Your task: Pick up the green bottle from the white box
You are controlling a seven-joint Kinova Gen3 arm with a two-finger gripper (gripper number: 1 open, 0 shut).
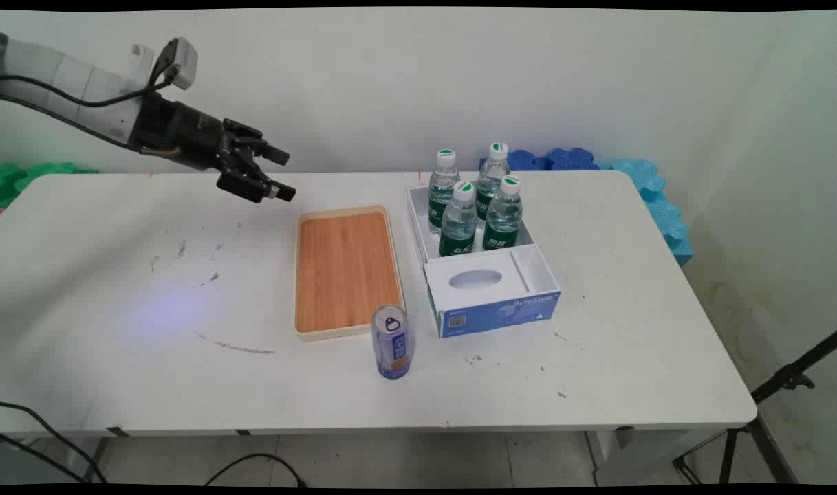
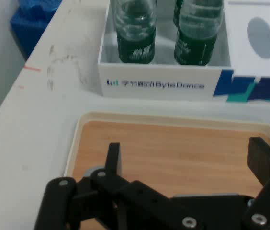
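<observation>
Jaws [image 1: 282, 174] hanging spread and empty above desk [image 1: 102, 289], near far-left corner of wooden tray [image 1: 346, 271]. Risks: dropping low, clipping tray rim; sweeping right, toppling bottles [image 1: 474, 206] in box [image 1: 483, 275]; can [image 1: 390, 342] standing near tray's front corner, tippable.

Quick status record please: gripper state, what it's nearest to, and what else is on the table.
gripper: open, empty, raised above the table's far left part
nearest: wooden tray, bare, lying flat
box: white and blue, right of the tray
bottles: four, upright in the box's far compartment
can: upright, by the tray's near right corner
table: white, scuffed
</observation>
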